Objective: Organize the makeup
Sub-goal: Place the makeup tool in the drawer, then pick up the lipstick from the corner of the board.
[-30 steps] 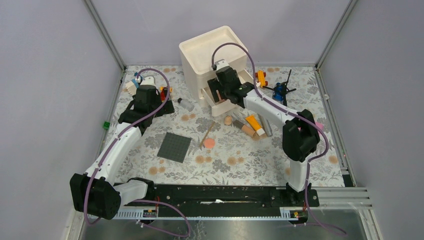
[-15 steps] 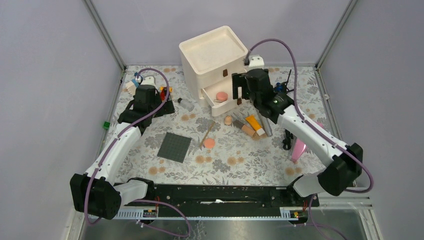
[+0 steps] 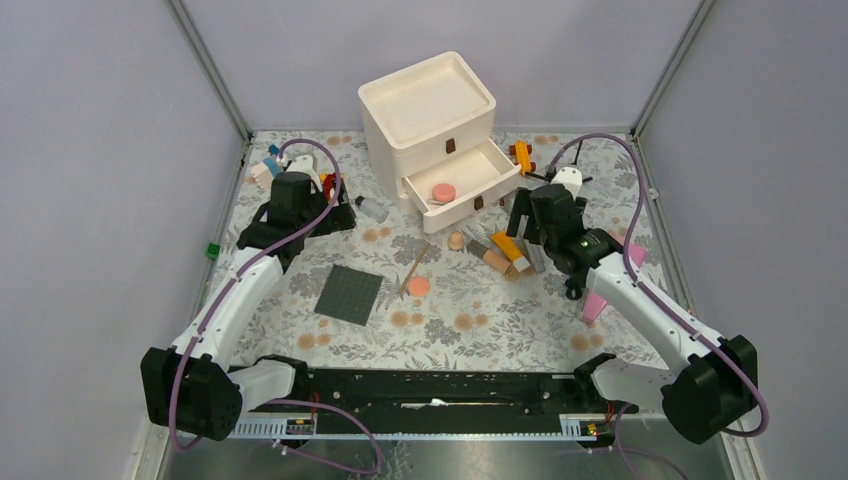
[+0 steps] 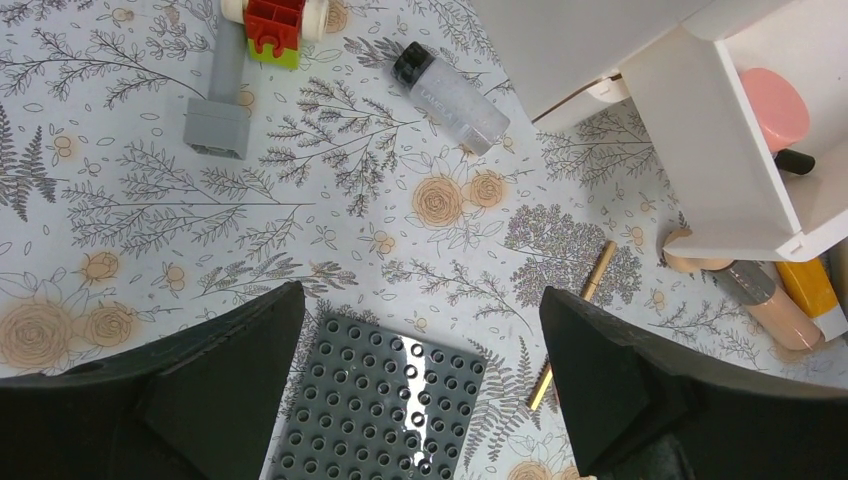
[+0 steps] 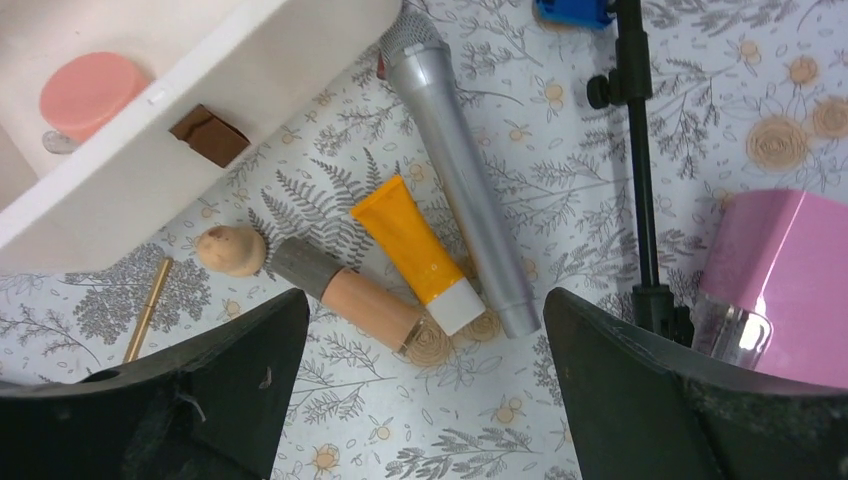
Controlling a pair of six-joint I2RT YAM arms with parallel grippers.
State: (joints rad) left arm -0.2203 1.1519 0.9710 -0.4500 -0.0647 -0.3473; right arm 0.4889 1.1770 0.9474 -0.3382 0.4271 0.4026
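Flowery desk (image 3: pixel 460 330) was mostly a mess tbh: just one disc (image 3: pixel 443 191) and a small black-capped item sat in the open drawer (image 3: pixel 455 210), while the orange tube (image 5: pixel 415 250), beige tube (image 5: pixel 350 295), grey tube (image 5: pixel 455 200), bottle (image 4: pixel 450 95), brush (image 4: pixel 572 325) and second disc (image 3: pixel 418 286) lay outside. Left jaws and right jaws gaped wide, empty, the right above the tubes.

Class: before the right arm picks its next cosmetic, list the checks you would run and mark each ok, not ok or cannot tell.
1. Right gripper open, empty: ok.
2. Orange tube lying free beneath it: ok.
3. Room around that tube: not ok; beige tube and silver-grey tube lie close beside.
4. Drawer open, room left beside the pink disc: ok.
5. Left gripper open, away from the drawer: ok.
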